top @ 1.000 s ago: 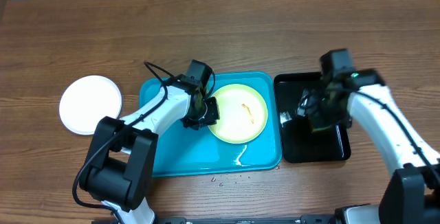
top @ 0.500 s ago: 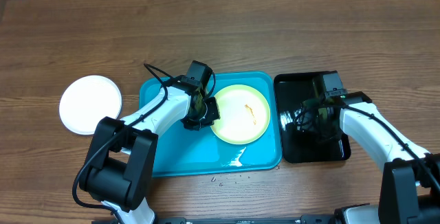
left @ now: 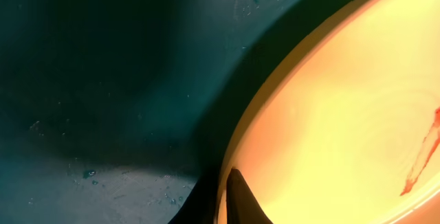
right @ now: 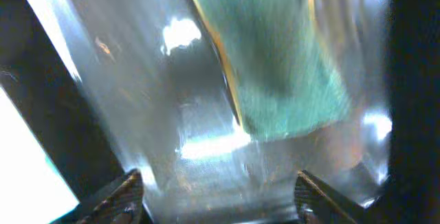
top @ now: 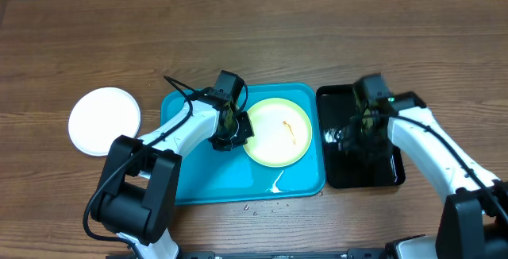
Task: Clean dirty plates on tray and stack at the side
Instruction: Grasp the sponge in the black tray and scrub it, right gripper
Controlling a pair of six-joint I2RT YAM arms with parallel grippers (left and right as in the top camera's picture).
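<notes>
Left gripper [top: 240, 130] pinched shut on left rim of pale yellow-green round plate [top: 278, 136] in turquoise plastic tray [top: 198, 181]; hold it steady. Right gripper [right: 218, 186] fingers apart above blurred green sponge [right: 275, 59] in glossy black tray [top: 373, 178]: centre, then grab squarely.

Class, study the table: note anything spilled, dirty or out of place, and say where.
A wet patch glistens on the turquoise tray by its front rim, with droplets on the table just beyond. The yellow-green plate carries an orange-brown smear.
</notes>
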